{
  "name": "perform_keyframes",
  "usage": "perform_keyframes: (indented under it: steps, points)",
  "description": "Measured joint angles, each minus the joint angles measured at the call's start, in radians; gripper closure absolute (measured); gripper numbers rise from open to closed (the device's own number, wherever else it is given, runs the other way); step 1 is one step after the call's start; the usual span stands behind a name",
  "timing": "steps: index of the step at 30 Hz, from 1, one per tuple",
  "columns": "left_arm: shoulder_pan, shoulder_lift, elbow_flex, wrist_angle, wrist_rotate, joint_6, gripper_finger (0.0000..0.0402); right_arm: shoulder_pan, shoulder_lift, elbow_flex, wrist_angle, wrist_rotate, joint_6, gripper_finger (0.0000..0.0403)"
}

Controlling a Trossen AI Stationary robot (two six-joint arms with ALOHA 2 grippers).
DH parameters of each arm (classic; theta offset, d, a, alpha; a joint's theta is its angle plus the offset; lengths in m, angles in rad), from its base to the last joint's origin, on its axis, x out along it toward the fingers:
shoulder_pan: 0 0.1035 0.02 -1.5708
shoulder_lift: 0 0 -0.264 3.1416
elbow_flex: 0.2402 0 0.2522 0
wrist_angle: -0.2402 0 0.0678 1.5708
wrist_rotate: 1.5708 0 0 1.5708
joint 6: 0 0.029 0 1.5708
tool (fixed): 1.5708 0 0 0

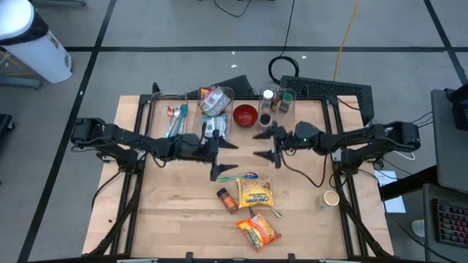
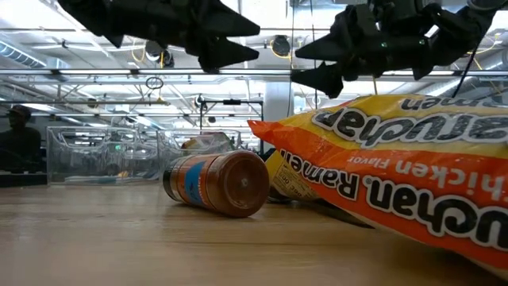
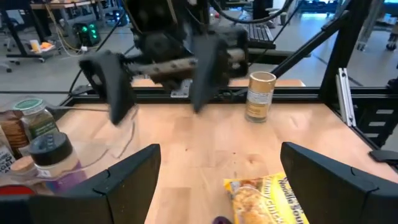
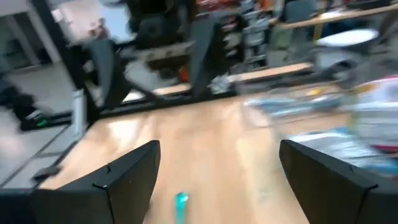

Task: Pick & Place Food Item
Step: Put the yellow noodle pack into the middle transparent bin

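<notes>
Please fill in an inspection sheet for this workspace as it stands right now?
Surface: light wooden table, bare along its near edge.
Job's things: orange ramen packet, yellow noodle packet, brown spice jar lying on its side.
Clutter: red bowl, clear plastic bins, small jars, tan-lidded canister.
Grippers: left tool open, empty, above table centre; right tool open, empty, facing it.
Cables: black coil and yellow cord on the floor.
Surroundings: grey floor, white bin.

A red bowl (image 1: 245, 115) sits beside clear bins (image 1: 168, 109), with 1 white trash can (image 1: 33, 44) on the floor.
</notes>
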Motion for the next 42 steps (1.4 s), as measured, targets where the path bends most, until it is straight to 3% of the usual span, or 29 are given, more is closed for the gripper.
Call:
perform_keyframes:
  steps: [4,11,14,21,26,35,42]
  points:
    - [-0.071,0.000,0.000,-0.001,-0.078,-0.027,0.0062,0.107,0.074,0.000,0.033,0.018,0.000,0.0083]
    - [-0.164,0.000,0.000,-0.013,-0.107,-0.111,0.0062,0.295,0.161,0.000,0.062,0.218,0.000,0.0083]
    - [-0.206,0.000,0.000,-0.039,-0.147,-0.144,0.0062,0.364,0.163,0.000,0.067,0.271,0.001,0.0083]
    - [-0.295,0.000,0.000,-0.180,-0.364,-0.243,0.0062,0.502,0.131,0.000,0.045,0.322,0.019,0.0083]
    - [-0.323,0.000,0.000,-0.192,-0.392,-0.324,0.0062,0.584,0.122,0.000,0.010,0.427,0.018,0.0083]
    - [-0.360,0.008,0.000,-0.318,-0.528,-0.450,0.0062,0.656,0.122,0.000,0.010,0.544,0.002,0.0083]
    - [-0.314,0.120,-0.001,-0.224,-0.531,-0.398,0.0062,0.649,0.122,0.000,-0.020,0.556,0.000,0.0083]
